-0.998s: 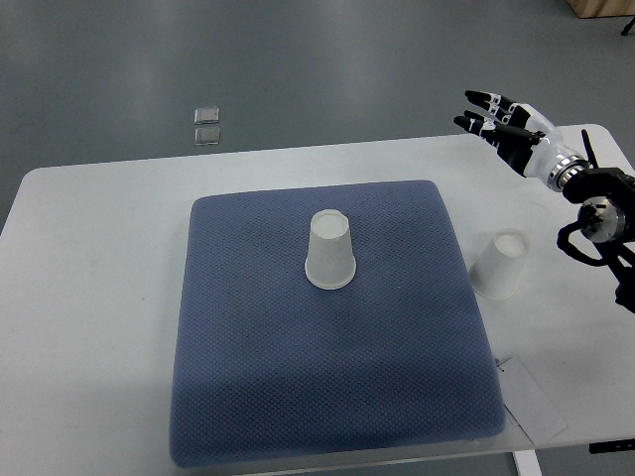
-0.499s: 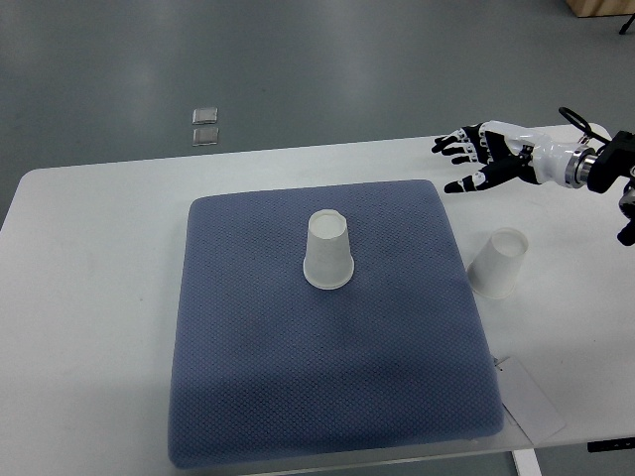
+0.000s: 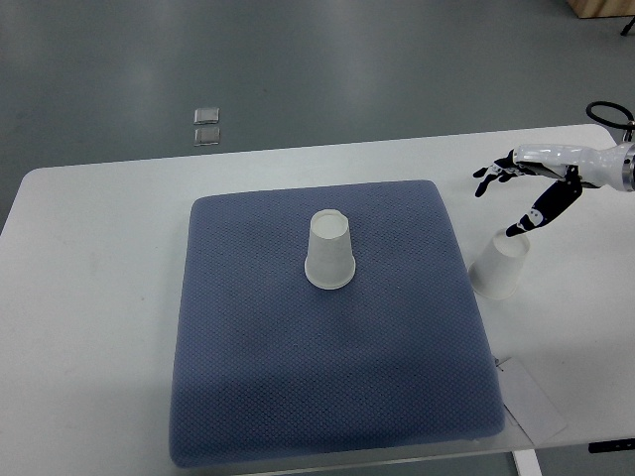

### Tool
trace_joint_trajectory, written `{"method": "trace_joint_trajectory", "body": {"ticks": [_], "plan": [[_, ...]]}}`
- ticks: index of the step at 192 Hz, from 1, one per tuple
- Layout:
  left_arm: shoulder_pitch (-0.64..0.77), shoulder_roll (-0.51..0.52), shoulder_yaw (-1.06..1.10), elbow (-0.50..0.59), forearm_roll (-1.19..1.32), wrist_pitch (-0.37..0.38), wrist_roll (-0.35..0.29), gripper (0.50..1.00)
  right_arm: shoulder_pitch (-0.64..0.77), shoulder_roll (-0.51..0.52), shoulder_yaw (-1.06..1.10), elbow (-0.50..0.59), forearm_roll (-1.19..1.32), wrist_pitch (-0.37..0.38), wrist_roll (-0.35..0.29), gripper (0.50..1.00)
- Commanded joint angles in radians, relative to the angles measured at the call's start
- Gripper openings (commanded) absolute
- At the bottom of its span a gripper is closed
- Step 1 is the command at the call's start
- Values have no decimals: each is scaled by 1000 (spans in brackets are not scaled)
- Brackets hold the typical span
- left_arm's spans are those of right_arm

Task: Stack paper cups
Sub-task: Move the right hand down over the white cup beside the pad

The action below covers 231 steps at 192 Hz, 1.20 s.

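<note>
One white paper cup [image 3: 330,251] stands upside down near the middle of the blue mat [image 3: 327,327]. A second white paper cup [image 3: 499,264] stands upside down on the white table just right of the mat's edge. My right hand [image 3: 504,198] hovers over the table above and slightly behind that second cup, fingers spread and holding nothing, with its thumb tip close over the cup's top. The left arm does not show.
The white table [image 3: 99,297] carries the mat. A white paper tag [image 3: 531,399] lies off the mat's near right corner. Two small clear squares [image 3: 206,125] lie on the grey floor beyond the table.
My right hand has turned palm-down and come down and nearer, from behind the mat's far right corner to just over the right cup. Both cups stayed put.
</note>
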<state>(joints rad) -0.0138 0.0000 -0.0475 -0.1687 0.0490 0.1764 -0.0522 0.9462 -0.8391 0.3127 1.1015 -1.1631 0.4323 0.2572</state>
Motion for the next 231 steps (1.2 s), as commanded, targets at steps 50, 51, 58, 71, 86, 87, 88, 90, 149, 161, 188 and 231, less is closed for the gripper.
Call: {"method": "trace_joint_trajectory", "body": {"ticks": [50, 51, 58, 71, 86, 87, 88, 90, 149, 161, 188, 231], "plan": [[0, 0, 0, 0, 0, 0, 0, 1000, -12, 11, -92, 1, -135, -124, -3, 928], [0, 0, 0, 0, 0, 0, 0, 1000, -12, 11, -92, 1, -135, -124, -3, 928], [0, 0, 0, 0, 0, 0, 0, 1000, -12, 11, -100, 1, -142, -133, -3, 928], [0, 0, 0, 0, 0, 0, 0, 1000, -12, 11, -106, 1, -145, -138, -3, 928], [0, 0, 0, 0, 0, 0, 0, 1000, -13, 11, -107, 0, -159, -141, -3, 928], [0, 0, 0, 0, 0, 0, 0, 1000, -13, 12, -107, -2, -162, -141, -3, 928], [0, 0, 0, 0, 0, 0, 0, 1000, -13, 12, -107, -2, -162, -141, -3, 928], [0, 0, 0, 0, 0, 0, 0, 1000, -13, 12, -107, -2, -165, -142, -3, 928], [0, 0, 0, 0, 0, 0, 0, 1000, -21, 14, -133, -9, -187, -195, -6, 928], [0, 0, 0, 0, 0, 0, 0, 1000, -23, 18, -135, -11, -187, -201, -7, 928], [0, 0, 0, 0, 0, 0, 0, 1000, -27, 26, -156, -22, -193, -233, -7, 928], [0, 0, 0, 0, 0, 0, 0, 1000, -27, 40, -192, -25, -194, -277, -7, 919]]}}
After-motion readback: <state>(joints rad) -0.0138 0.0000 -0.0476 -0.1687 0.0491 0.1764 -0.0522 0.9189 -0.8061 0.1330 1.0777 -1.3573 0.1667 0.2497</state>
